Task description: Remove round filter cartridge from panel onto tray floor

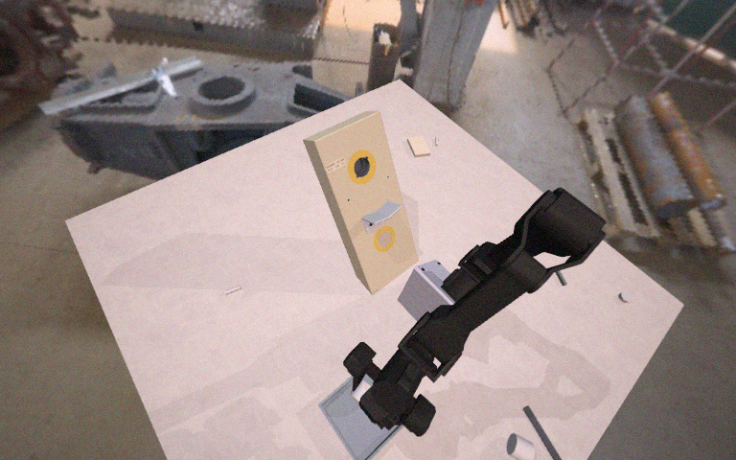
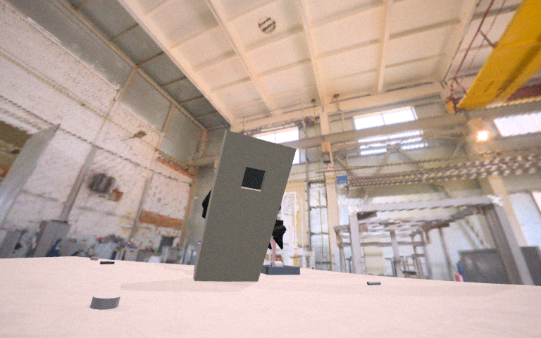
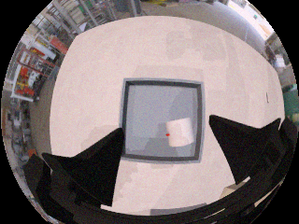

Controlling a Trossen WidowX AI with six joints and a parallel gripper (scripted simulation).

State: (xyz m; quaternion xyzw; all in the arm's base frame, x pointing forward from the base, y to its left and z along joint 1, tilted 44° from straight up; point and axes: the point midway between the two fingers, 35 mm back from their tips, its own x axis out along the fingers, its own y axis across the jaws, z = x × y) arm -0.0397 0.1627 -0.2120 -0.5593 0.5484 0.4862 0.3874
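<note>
The white round cartridge (image 1: 360,388) (image 3: 180,133) lies on its side on the floor of the grey tray (image 1: 342,416) (image 2: 282,271) (image 3: 140,105), towards the right wall in the wrist view. A small red mark shows at its left end there. The slotted face cannot be made out. The beige service panel (image 1: 337,190) (image 2: 235,227) stands tilted, and its yellow-ringed round opening (image 1: 361,167) is dark and empty. My gripper (image 3: 167,126) is open and empty above the tray, its fingers wide apart on either side of the cartridge, with no contact visible.
A grey angled cover (image 1: 382,214) juts from the panel above a lower yellow ring (image 1: 383,239). A grey box (image 1: 424,291) stands beside the arm. A white cylinder (image 1: 519,446) and a dark rod (image 1: 540,432) lie right of the tray in the top view.
</note>
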